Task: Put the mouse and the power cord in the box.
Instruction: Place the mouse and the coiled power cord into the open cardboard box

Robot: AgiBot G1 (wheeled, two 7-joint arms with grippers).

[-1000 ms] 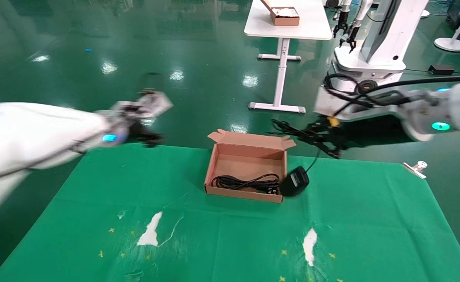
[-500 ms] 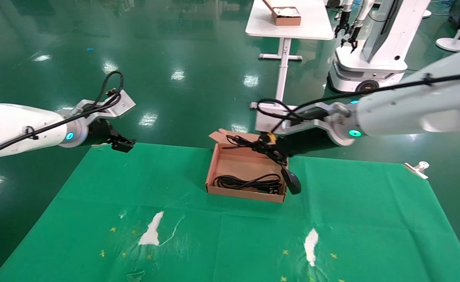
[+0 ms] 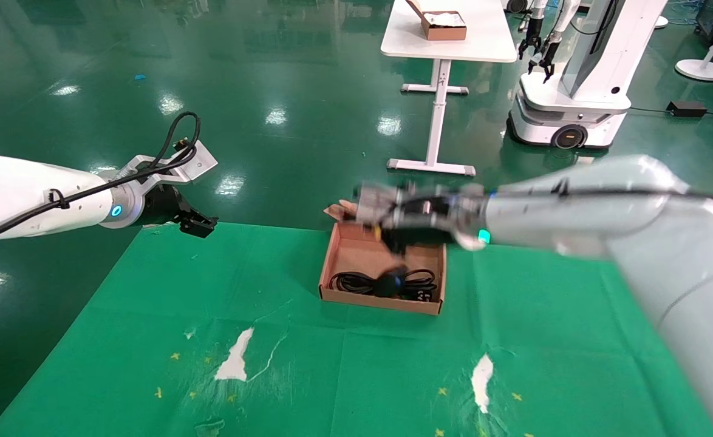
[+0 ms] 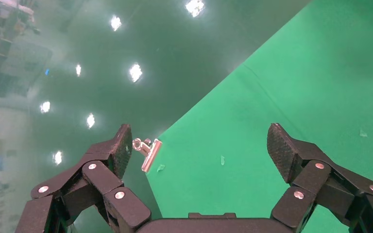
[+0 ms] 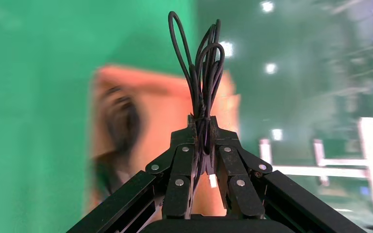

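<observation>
left gripper: parked off the far left corner of the desk, jaws wide, nothing in them. Not using it.

power cord: already coiled along the near wall of the box. Looks thick and springy, so I'd guess the loops want to pop back up.

box: shallow cardboard, flaps on the far edge. Cord inside, mouse coming in on top.

mouse: dangling low over the cord, inside the box outline. Light little thing, and I reckon it'll swing on that thin wire.

right gripper: over the far side of the box, jaws pinched tight on the bundled mouse wire. Bundle seems the sensible place to hold; the smooth shell would probably slip.
</observation>
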